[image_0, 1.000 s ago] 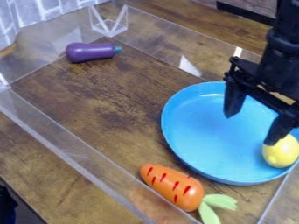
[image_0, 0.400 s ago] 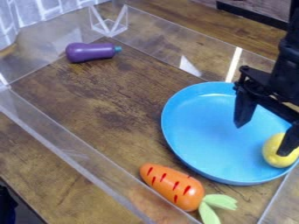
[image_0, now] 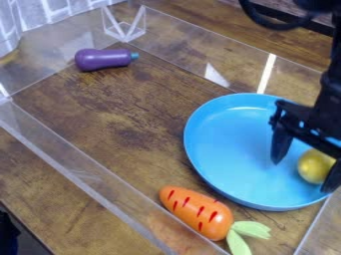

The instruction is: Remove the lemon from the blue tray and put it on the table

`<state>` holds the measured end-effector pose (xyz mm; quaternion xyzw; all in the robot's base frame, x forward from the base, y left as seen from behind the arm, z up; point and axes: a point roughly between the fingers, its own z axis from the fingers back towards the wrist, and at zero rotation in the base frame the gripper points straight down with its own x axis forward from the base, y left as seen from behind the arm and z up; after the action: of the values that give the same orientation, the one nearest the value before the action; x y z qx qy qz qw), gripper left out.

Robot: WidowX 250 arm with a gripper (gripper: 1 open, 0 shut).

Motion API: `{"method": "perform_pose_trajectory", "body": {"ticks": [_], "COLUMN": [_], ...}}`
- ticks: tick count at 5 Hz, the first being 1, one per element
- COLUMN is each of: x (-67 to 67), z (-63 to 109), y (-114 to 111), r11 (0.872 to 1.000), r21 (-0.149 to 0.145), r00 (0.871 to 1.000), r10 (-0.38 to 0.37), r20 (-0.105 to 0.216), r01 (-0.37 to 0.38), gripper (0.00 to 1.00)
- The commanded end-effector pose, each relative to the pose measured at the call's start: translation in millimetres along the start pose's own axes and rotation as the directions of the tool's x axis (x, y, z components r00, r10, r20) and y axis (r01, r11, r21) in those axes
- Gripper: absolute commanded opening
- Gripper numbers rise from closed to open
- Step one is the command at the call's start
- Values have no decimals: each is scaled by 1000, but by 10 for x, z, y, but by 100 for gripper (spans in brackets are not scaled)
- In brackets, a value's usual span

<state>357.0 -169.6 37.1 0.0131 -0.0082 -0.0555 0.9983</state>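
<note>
One view is all there is, looking down at an angle onto the table (image_0: 120, 110). Take the blue tray (image_0: 233, 149) as the landmark: it lies at the right of the picture, and the lemon (image_0: 314, 166) sits inside it, close against its right-hand rim. The gripper (image_0: 309, 167) hangs over that same spot with its two dark fingers (image_0: 282, 142) spread wide, one on the tray's inner side of the fruit and the other on the rim side. The fruit shows between them, and nothing is pinched yet; whether either finger touches it I cannot tell. The straddle looks deliberate: fingers set on both sides of a small round thing let it be caught when they close, and coming from above keeps them clear of the raised rim. My reading is that the grasp is about to be made and the lifting and setting down are not yet done.

Off the tray, an orange carrot (image_0: 197, 213) with green leaves lies just beside its near edge, and a purple eggplant (image_0: 104, 60) lies well apart toward the far left corner. Both seem mere bystanders, though the carrot narrows the free wood on that side. Clear walls (image_0: 54, 149) border the table.

No brand, label or writing can be read anywhere.
</note>
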Motion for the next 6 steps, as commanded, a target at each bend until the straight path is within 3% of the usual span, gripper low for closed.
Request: {"method": "perform_pose_trajectory", "body": {"ticks": [1, 2, 4, 6], "x": [81, 56, -137, -194], "z": [167, 195, 88, 72], "y": [-184, -163, -151, -184], "r11": [999, 999, 1000, 1000], "r21": [-28, -26, -20, -14], "r00": [998, 997, 997, 997], "r10": [17, 39, -2, 2], "r20": [65, 65, 77, 71], "r01": [-16, -38, 3, -1], "gripper": [0, 0, 0, 0]}}
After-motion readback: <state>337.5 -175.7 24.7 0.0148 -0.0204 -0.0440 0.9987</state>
